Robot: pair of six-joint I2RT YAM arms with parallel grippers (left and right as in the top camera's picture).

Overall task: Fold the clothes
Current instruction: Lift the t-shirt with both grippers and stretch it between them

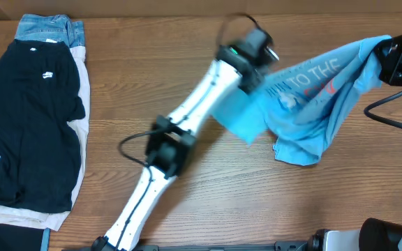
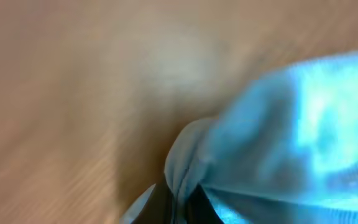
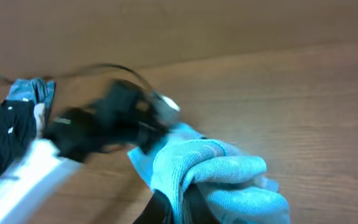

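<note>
The light sky-blue T-shirt [image 1: 311, 97] with white printed text hangs stretched between my two grippers above the right half of the table, its lower part sagging to the wood. My left gripper [image 1: 255, 75] is shut on a bunched edge of it at its left; the left wrist view shows the fabric [image 2: 291, 124] pinched between the fingers [image 2: 185, 208]. My right gripper [image 1: 389, 59] is shut on the shirt's upper right corner; the right wrist view shows a thick wad of cloth [image 3: 229, 180] between its fingers [image 3: 182, 211]. The left wrist view is blurred.
A black T-shirt [image 1: 30, 118] with a small white logo lies at the far left on a pale cloth [image 1: 84, 97], with blue denim jeans [image 1: 47, 29] behind it. A black cable [image 1: 396, 115] runs along the right edge. The left arm [image 1: 187, 132] crosses the table's middle.
</note>
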